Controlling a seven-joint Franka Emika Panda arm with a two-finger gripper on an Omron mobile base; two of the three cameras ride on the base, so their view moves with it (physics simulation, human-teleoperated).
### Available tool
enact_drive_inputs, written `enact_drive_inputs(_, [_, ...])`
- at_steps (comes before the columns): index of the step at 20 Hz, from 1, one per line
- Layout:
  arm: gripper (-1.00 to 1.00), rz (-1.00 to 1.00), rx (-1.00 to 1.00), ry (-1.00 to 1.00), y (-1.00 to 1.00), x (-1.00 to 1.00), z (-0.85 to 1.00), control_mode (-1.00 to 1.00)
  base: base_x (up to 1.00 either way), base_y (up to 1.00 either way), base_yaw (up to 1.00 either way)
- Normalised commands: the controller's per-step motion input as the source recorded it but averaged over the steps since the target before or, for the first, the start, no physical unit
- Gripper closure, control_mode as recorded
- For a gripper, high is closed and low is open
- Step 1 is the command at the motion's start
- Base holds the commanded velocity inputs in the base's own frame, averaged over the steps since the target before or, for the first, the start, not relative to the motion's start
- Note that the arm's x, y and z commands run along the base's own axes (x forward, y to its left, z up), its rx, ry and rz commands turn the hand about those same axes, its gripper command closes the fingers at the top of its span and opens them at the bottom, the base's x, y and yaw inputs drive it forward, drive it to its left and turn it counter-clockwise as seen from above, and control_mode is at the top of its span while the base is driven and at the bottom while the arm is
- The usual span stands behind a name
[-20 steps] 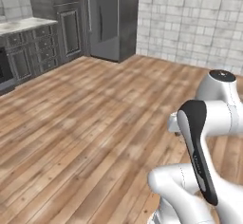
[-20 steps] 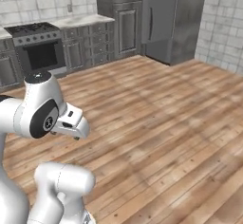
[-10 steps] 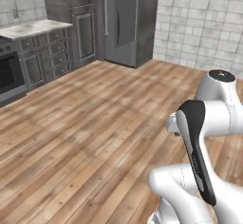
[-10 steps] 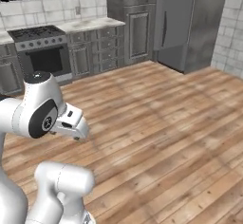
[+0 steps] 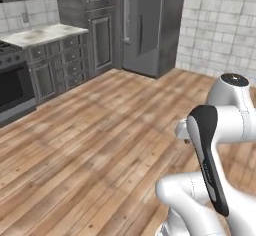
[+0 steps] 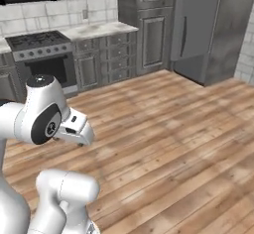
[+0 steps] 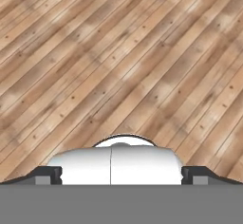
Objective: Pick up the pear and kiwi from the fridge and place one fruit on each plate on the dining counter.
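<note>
The fridge (image 5: 150, 25) is a tall grey appliance standing against the far wall with its doors shut; it also rises at the back right (image 6: 208, 29). The pear and kiwi are hidden, and the plates and dining counter are out of view. My arm is folded close over the base, with the hand (image 6: 74, 131) hanging above the wooden floor. In the hand view my gripper (image 7: 121, 174) is open, its two dark fingertips (image 7: 47, 173) wide apart with nothing between them and floorboards beyond.
Wooden floor (image 5: 100, 130) stretches from the base to the fridge. Dark grey cabinets under a pale counter (image 5: 50, 32) line the left wall beside a stove (image 6: 42, 54). A tiled wall (image 5: 220, 25) stands to the right of the fridge.
The whole picture has shifted because the base has moved: the fridge now sits further right and looks larger in both base views. The arm's pose and the open gripper are unchanged.
</note>
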Motion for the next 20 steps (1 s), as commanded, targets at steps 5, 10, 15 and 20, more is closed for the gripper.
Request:
enact_drive_inputs(5, [-1.00, 0.00, 0.00, 0.00, 0.00, 0.00, 0.00, 1.00, 1.00, 0.33, 0.00])
enact_drive_inputs(10, [-1.00, 0.00, 0.00, 0.00, 0.00, 0.00, 0.00, 1.00, 1.00, 0.42, -0.03])
enact_drive_inputs(15, [-1.00, 0.00, 0.00, 0.00, 0.00, 0.00, 0.00, 1.00, 1.00, 0.32, -0.11])
enact_drive_inputs(20, [-1.00, 0.00, 0.00, 0.00, 0.00, 0.00, 0.00, 1.00, 1.00, 0.23, -0.20])
